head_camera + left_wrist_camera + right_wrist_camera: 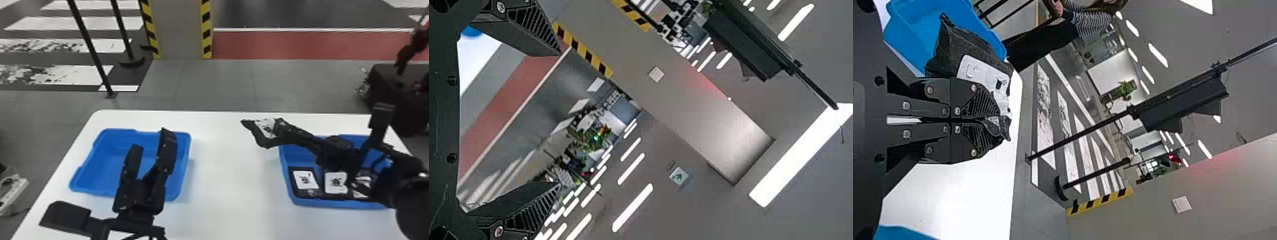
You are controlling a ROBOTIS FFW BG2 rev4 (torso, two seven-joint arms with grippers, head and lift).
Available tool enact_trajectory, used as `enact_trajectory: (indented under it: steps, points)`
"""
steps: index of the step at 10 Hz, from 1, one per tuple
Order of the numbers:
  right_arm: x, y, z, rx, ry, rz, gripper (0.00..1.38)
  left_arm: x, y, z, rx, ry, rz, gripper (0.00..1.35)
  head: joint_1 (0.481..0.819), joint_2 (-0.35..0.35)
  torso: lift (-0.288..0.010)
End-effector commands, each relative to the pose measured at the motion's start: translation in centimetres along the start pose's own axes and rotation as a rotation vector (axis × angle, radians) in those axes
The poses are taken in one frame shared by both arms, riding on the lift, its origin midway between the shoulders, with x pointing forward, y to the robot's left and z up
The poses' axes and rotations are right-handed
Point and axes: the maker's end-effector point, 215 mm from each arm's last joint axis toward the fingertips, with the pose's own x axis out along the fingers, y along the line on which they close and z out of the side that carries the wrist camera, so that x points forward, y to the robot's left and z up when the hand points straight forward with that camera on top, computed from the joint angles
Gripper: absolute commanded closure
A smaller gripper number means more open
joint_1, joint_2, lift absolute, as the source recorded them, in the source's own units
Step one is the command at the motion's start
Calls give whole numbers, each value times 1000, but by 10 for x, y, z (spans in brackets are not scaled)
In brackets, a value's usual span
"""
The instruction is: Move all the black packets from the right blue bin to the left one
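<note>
Right gripper (278, 129): here it is, reaching in from the right, over the white table (233, 178), its two fingers clamped on a black packet.
Held packet (267, 127): out in the space between the bins, closer to the right one, a white label showing; the right wrist view has it pinched firmly, most of its crumpled body bulging to one side of the fingers, and a small black flap poking out at the tips.
Left gripper (150, 138): over at the other bin, and those fingers are well apart, a wide gap between them in the left wrist view too.
Left bin (75, 189): blue, sitting on the left part of the table, with the left gripper in front of it and across it from the head's viewpoint.
Right bin (295, 201): blue as well, and here are more black packets (305, 180), three white labels in a row along the near side, the rightmost partly hidden behind the right arm (338, 150).
Floor beyond: grey tiles, a red strip (287, 44), and a grey pillar (180, 28) with yellow-and-black edges; a black machine (392, 78) is off to the right.
</note>
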Motion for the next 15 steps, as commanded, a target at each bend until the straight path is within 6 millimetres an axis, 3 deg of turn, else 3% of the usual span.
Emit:
enact_trajectory:
  steps: [1,3,5,8,11,12,13,15]
  points:
    - [32,31,1,24,-4,117,1115,8,-47,-7,-172,68,-77,96,695,59,-110]
    - [71,90,0,43,17,286,1115,10,-71,-19,-178,132,-136,108,695,72,-110]
    - [90,129,-4,57,29,373,1113,11,-71,-28,-102,169,-148,114,695,114,-110]
    - [94,144,-3,70,26,414,1115,7,-59,-49,-9,245,-131,119,695,160,-110]
    - [100,159,-3,70,36,447,1115,9,-45,-45,62,231,-65,168,695,173,-110]
    - [102,161,-8,79,44,454,1115,7,-40,-42,52,226,-28,657,695,188,-110]
    - [102,162,-12,88,49,458,1115,-3,-43,-47,41,292,17,1041,695,195,-110]
    - [102,162,-9,85,46,458,1115,0,-40,-30,64,238,26,1211,695,214,-110]
